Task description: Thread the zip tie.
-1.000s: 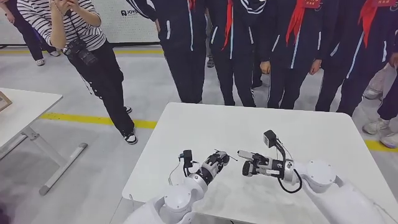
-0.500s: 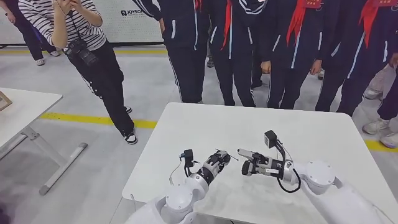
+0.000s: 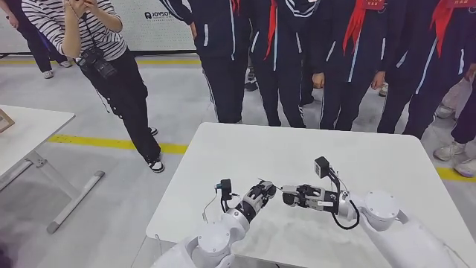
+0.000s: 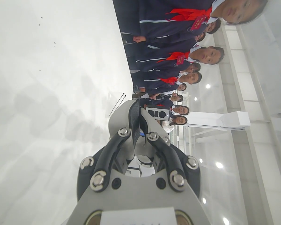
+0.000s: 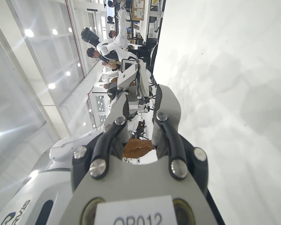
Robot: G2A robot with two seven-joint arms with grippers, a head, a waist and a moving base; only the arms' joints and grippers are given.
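The left gripper [image 4: 136, 111] is nearest the robot, held well above the white rectangular table [image 3: 372, 156]. Its two black-padded fingers are pressed together on the thin black plastic zip tie [image 3: 268, 185]. The tie is pinched part-way along its length, so a short stretch sticks out on either side of the pads. In the top view it appears as a fine dark line running across the closed fingertips.

In the left wrist view a slim black strand with a small head [image 4: 118, 103] slants away on the table side of the fingers. A second, matching line runs close beside it. I cannot tell whether this is the free end of the same tie with its shadow.

Just beyond, facing the left gripper tip to tip, is the right gripper [image 5: 142, 94]. Its fingers stand apart with a plain gap between them and nothing in it. Its fingertips are very near the left gripper's and the tie, and I cannot tell if they touch.

Both grippers are over the near part of the table, well apart from its far edge.
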